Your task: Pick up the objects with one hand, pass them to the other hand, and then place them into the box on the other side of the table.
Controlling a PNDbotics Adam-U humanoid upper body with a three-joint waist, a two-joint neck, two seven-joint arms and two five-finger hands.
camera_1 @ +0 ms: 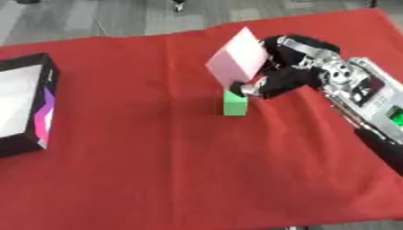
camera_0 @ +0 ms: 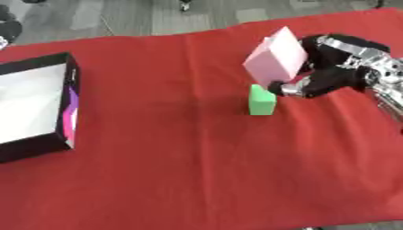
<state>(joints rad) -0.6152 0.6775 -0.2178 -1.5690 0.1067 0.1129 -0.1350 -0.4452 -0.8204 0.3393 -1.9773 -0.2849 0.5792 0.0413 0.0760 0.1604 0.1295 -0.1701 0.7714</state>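
Note:
A pale pink block [camera_0: 275,57] is held tilted above the red tablecloth, with my right hand [camera_0: 330,72] shut on it from the right, thumb under its lower edge. Just below it a green block [camera_0: 262,100] stands on the cloth, close to the thumb tip. A black box [camera_0: 69,81] with a white inside and a purple-pink side panel lies at the left edge of the table. My left hand just shows at the top-left corner of the left eye view.
The red cloth [camera_0: 189,170] covers the table, with grey floor beyond its far edge. My right forearm [camera_1: 370,99] with silver joints and a small green light comes in from the right.

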